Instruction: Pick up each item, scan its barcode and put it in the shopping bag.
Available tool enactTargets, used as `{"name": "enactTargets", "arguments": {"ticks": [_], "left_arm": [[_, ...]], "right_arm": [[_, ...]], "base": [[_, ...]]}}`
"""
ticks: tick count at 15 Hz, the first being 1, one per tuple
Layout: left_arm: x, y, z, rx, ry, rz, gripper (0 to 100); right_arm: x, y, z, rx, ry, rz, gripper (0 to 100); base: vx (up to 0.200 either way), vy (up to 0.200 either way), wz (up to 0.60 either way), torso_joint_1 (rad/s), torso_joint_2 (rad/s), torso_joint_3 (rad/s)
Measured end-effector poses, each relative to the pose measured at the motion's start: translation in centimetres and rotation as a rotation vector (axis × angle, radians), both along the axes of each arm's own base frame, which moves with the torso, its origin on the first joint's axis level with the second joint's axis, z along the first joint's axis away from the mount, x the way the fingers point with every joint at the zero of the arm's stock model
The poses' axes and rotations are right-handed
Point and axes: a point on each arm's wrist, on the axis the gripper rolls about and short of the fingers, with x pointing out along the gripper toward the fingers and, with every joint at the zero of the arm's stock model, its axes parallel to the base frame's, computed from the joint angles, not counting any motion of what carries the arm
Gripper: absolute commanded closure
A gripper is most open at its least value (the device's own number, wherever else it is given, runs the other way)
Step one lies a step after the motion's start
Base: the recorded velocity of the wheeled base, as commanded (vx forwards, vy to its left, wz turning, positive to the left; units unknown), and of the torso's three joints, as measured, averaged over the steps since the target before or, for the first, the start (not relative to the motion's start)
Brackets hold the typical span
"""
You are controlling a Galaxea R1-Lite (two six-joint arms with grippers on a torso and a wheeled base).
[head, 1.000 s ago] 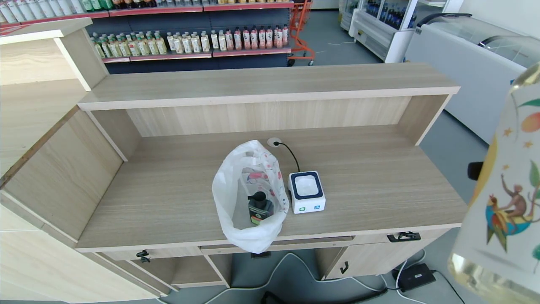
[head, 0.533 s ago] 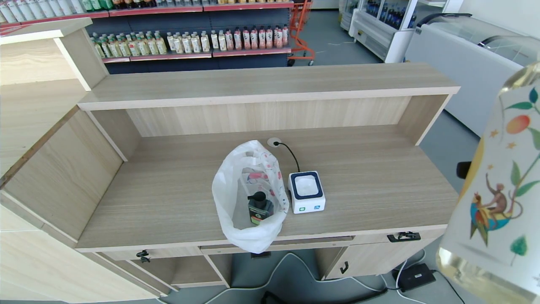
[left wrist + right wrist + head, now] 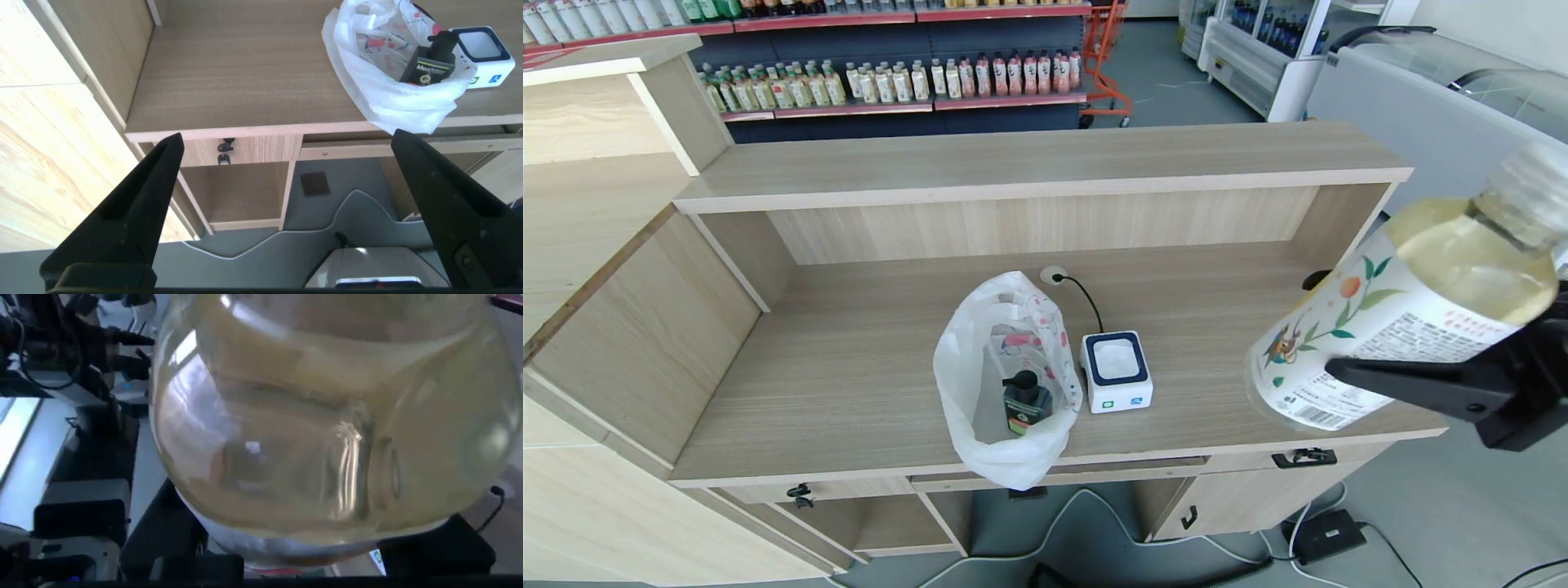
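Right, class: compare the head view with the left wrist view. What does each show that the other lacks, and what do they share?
Head view: the right end effector gripping a drink bottle of pale liquid, held tilted at the right of the scene, plus the stocked shelves behind. Left wrist view: the left end effector, fingers spread open, out in front of the counter. Both: the counter, the white shopping bag with a black bottle inside, and the scanner beside the bag.

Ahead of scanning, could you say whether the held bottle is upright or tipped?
Tipped: the bottle slants in the right pincer, base toward the counter.
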Motion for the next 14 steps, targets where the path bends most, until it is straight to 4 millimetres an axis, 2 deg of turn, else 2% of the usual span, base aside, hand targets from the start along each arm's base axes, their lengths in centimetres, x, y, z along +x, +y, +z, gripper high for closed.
{"name": "enactTargets", "arguments": {"ticks": [5,8,11,14], "left_arm": [[0.0,0.0,0.0,0.0,0.0,0.0,0],[0.0,0.0,0.0,0.0,0.0,0.0,0],[0.0,0.0,0.0,0.0,0.0,0.0,0],[0.0,0.0,0.0,0.0,0.0,0.0,0]], "right_arm": [[9.6,-2.6,-3.7,-0.124,-0.344,-0.15,100],[14.0,-3.2,-6.3,-0.134,-0.451,-0.176,100],[16.8,-3.0,-8.5,-0.129,-0.525,-0.177,100],[18.6,-2.6,-10.3,-0.116,-0.579,-0.139,100]], "base": [[0.0,0.0,0.0,0.0,0.0,0.0],[0.0,0.0,0.0,0.0,0.0,0.0],[0.0,0.0,0.0,0.0,0.0,0.0],[0.0,0.0,0.0,0.0,0.0,0.0]]}}
